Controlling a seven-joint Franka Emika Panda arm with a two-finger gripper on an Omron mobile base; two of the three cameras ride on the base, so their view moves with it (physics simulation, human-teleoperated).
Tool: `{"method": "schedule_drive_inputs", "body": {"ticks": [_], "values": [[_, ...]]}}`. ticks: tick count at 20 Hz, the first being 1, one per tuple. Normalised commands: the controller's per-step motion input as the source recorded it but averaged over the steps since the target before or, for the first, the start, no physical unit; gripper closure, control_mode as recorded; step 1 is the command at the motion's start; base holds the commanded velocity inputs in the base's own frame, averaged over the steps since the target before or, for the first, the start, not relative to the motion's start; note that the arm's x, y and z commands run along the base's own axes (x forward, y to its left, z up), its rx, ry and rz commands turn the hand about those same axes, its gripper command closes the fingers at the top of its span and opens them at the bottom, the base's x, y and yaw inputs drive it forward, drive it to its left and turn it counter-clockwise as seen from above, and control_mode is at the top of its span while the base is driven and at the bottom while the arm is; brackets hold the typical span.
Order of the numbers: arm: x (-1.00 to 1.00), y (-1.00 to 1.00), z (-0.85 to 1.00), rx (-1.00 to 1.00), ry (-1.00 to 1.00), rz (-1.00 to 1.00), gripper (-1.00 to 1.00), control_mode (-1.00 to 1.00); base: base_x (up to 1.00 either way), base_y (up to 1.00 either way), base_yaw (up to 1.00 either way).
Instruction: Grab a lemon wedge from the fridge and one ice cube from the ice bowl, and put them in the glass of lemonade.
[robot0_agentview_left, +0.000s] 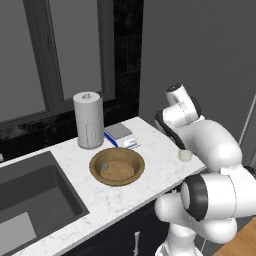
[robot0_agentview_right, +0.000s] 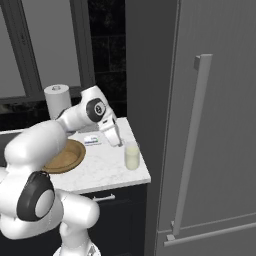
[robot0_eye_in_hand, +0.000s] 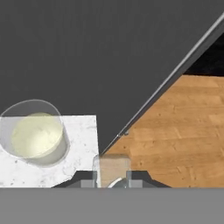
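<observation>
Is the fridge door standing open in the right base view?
No: the fridge door is shut flat, its long bar handle facing the camera and no shelves on show.

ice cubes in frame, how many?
2. One ice cube lies in the wooden bowl on the counter; the other is gripped between the tool's fingertips, near the glass of lemonade. More could be hidden.

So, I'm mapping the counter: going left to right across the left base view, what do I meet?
Sink → paper towel roll → ice bowl with an ice cube in it → glass of lemonade, partly hidden behind the arm.
</observation>
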Motion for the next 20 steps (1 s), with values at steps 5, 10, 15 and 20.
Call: {"method": "schedule_drive_inputs", "body": {"ticks": [5, 10, 15, 20], "values": [[0.01, -0.17, 0.00, 0.00, 0.12, -0.03, 1.00, -1.00, 0.00, 0.00, 0.00], [0.00, 0.00, 0.00, 0.00, 0.12, 0.00, 1.00, -1.00, 0.00, 0.00, 0.00], [0.00, 0.00, -0.03, 0.00, 0.06, 0.00, 1.00, -1.00, 0.00, 0.00, 0.00], [0.01, 0.00, -0.21, 0.00, 0.00, 0.00, 1.00, -1.00, 0.00, 0.00, 0.00]]}}
